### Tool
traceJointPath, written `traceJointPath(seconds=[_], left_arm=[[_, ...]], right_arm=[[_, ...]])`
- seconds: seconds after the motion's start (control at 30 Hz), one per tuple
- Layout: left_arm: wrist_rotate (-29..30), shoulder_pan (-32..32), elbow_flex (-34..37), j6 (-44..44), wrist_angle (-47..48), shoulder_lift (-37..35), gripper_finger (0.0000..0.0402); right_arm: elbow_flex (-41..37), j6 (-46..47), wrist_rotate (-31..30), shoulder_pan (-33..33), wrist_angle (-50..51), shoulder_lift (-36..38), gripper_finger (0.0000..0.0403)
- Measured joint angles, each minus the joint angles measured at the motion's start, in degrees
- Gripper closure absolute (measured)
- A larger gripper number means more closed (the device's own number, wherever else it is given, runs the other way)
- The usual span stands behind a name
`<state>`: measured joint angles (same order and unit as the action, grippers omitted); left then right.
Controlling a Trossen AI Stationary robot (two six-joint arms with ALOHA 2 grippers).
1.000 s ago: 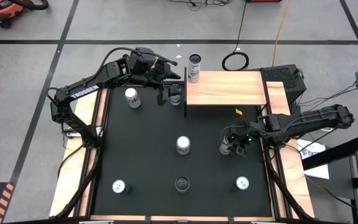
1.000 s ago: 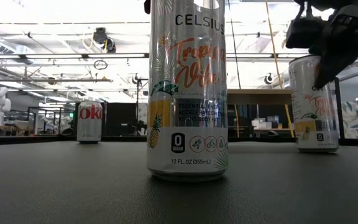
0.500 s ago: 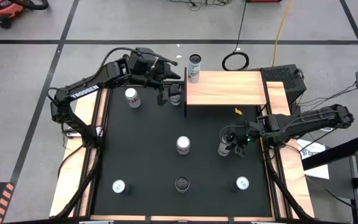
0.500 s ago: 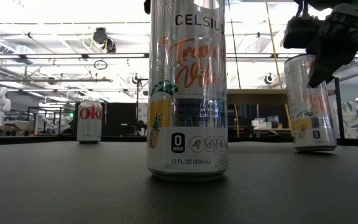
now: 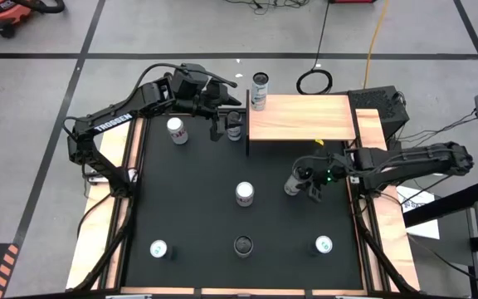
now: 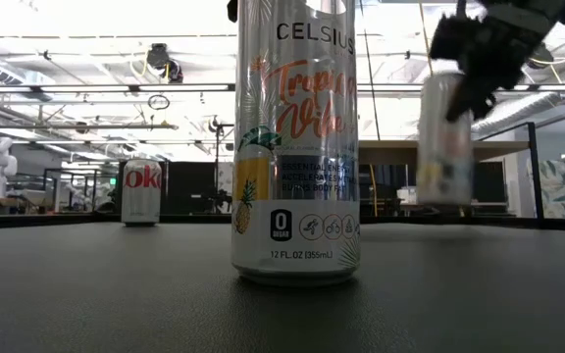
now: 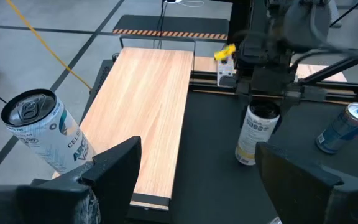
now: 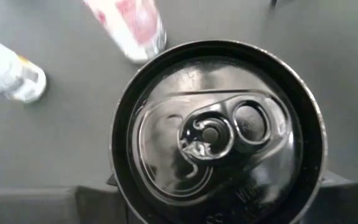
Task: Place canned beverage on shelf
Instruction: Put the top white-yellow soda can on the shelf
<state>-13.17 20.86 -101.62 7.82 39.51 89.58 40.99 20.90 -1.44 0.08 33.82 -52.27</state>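
The right gripper (image 5: 304,182) is seen over the right part of the black mat (image 5: 189,216), closed on a can (image 5: 292,183) that is held clear of the surface. In the low view the can (image 6: 445,137) hangs above the mat with the gripper (image 6: 479,59) clamped at its upper part, and a gap is seen beneath its base. In the right wrist view the dark lid (image 8: 216,134) of the held can fills the picture directly ahead of the camera.

Nearest the low camera, a tall pale can (image 6: 295,142) stands upright on the mat; in the high view it (image 5: 245,193) is placed at the middle of the mat's near edge, to the left of the held can. Two more cans are seen along the mat's near edge, at the left (image 5: 158,248) and the right (image 5: 324,244).

Beyond the held can, the shelf (image 5: 301,117) lies at the far side of the table, apart from it. A can (image 5: 260,90) stands at the shelf's far left corner. A red-and-white can (image 5: 177,130) stands farther left.

The left gripper (image 5: 224,126) is held beside the shelf's left edge, fingers spread wide, with nothing gripped.
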Motion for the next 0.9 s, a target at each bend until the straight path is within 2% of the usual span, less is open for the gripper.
traceJointPath(seconds=[0.1, 0.3, 0.5, 0.7, 0.9], left_arm=[[0.0, 0.0, 0.0, 0.0, 0.0, 0.0, 0.0084], [0.0, 0.0, 0.0, 0.0, 0.0, 0.0, 0.0084], [0.0, 0.0, 0.0, 0.0, 0.0, 0.0, 0.0084], [0.0, 0.0, 0.0, 0.1, 0.0, 0.0, 0.0084], [0.0, 0.0, 0.0, 0.1, 0.0, 0.0, 0.0084]], right_arm=[[4.7, -3.0, -0.5, -0.9, 2.6, 0.0, 0.0191], [14.3, -11.2, -7.0, -2.8, 8.5, 0.0, 0.0191], [20.6, -16.9, -12.0, -6.5, 10.7, 0.0, 0.0191], [25.3, -24.2, -12.2, -12.5, 10.2, -2.4, 0.0191], [32.3, -31.0, -12.1, -19.1, 8.6, -8.6, 0.0190]])
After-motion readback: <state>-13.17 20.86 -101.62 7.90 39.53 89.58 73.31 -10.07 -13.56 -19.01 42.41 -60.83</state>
